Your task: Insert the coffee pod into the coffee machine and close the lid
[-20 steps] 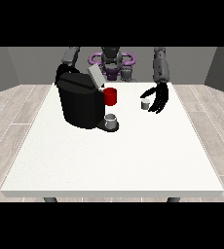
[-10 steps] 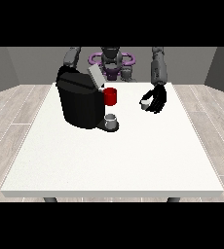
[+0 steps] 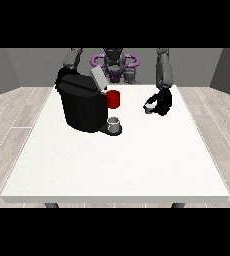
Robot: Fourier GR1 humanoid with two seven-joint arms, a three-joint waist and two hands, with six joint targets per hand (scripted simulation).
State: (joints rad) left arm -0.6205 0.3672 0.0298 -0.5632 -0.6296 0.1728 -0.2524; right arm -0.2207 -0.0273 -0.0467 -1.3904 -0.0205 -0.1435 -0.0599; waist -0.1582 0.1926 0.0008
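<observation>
A black coffee machine (image 3: 81, 106) stands on the white table's left half, its grey lid (image 3: 98, 78) tilted up and open. A small grey cup (image 3: 114, 123) sits on its drip tray at the front. The small whitish coffee pod (image 3: 149, 107) stands on the table, right of centre, with the hand at the view's right (image 3: 162, 102) curled round it. The hand at the view's left (image 3: 61, 76) is mostly hidden behind the machine's top left corner.
The machine's red pod holder juts from its right side, below the lid. The white table (image 3: 117, 165) stretches wide toward the camera. The robot's torso stands behind the far edge.
The hand at the view's right has closed in round the pod. The machine, lid and red pod holder have not moved.
</observation>
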